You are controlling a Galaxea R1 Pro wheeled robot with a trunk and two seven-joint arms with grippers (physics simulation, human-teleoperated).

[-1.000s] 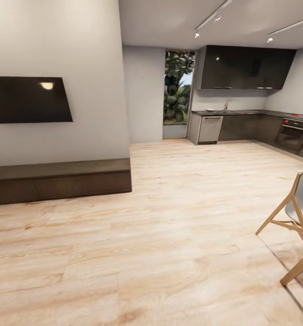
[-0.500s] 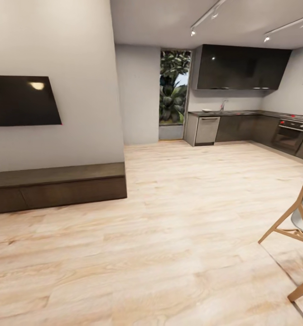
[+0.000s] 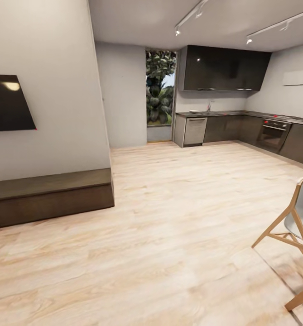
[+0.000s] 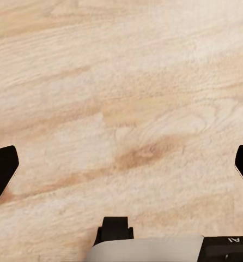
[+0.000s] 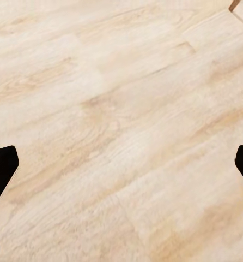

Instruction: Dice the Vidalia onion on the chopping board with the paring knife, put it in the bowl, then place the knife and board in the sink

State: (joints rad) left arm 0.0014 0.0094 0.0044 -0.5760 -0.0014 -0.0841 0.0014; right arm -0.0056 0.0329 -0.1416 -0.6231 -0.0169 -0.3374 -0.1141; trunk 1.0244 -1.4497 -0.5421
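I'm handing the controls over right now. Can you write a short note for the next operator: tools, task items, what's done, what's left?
Left tool: open, empty, over bare wooden floor.
Right tool: open, empty, also over floor.
Position: in the living area; the kitchen countertop is far ahead across the room, a faucet just visible on it. A wooden chair stands close on the right.
Onion, board, knife, bowl: too far to make out.
Done: nothing visible.
Left: drive to the counter, then every step of the job.

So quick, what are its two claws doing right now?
Left tool: open, holding nothing, wood floor beneath.
Right tool: open, holding nothing, over the same floor.
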